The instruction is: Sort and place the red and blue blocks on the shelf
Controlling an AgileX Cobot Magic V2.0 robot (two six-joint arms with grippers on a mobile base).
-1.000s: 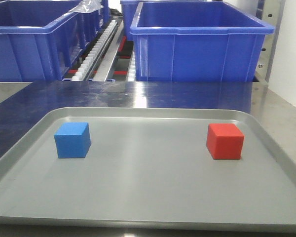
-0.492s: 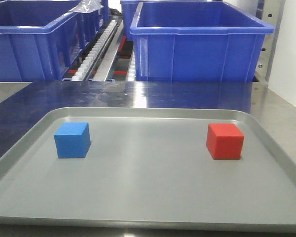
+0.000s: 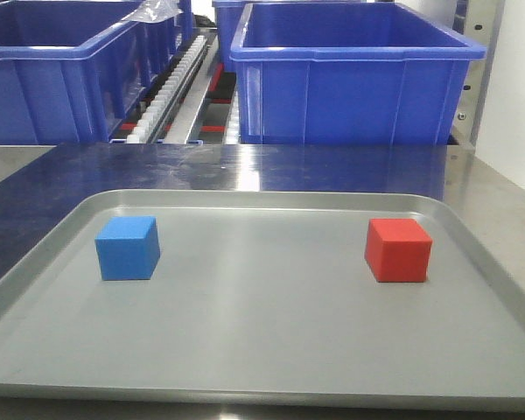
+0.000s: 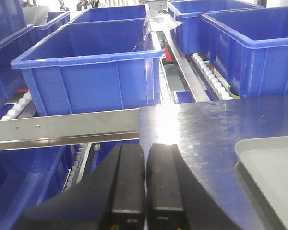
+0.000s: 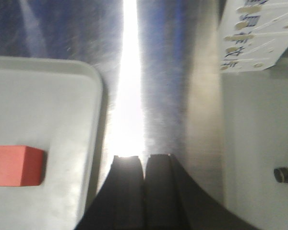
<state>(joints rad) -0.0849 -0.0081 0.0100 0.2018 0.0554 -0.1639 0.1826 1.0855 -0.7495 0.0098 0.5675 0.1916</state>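
Nothing has shifted since a second ago: the blue block (image 3: pixel 128 248) and red block (image 3: pixel 399 249) sit well apart on the tray (image 3: pixel 262 346). Your left gripper (image 4: pixel 145 189) and right gripper (image 5: pixel 144 177) are both pressed together and empty. Expect light, rigid cubes, so pinch opposite flat faces.

the left gripper (image 4: pixel 145 149) fills the bottom of its wrist view: two black fingers side by side, flat pads pressed together with only a thin dark seam between them, tips pointing up the frame. the right gripper (image 5: pixel 144 160) looks much the same in its own wrist view, two dark fingers closed against each other, tips squared off, rising from the bottom edge.
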